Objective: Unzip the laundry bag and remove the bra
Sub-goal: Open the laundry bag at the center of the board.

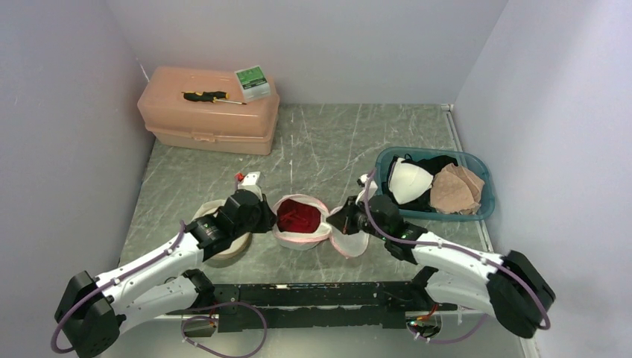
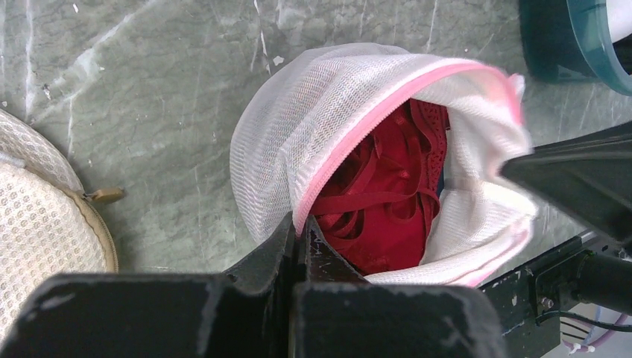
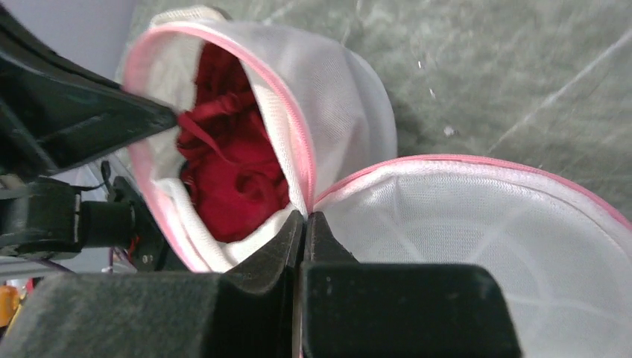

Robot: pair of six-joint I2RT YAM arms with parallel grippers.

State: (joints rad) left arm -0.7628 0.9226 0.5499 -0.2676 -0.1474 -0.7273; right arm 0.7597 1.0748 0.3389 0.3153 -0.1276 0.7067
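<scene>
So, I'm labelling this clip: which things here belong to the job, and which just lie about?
Job: laundry bag, red bra, left gripper, right gripper.
Lying about: toolbox, screwdriver, green box, blue basket, beige mesh bag.

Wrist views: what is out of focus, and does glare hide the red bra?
Left wrist view: red bra and laundry bag mesh sharp, no glare; left claw body blurred up close. Right wrist view: right claw blurred, bra soft but readable. Top view: even light, faint shadows.
</scene>
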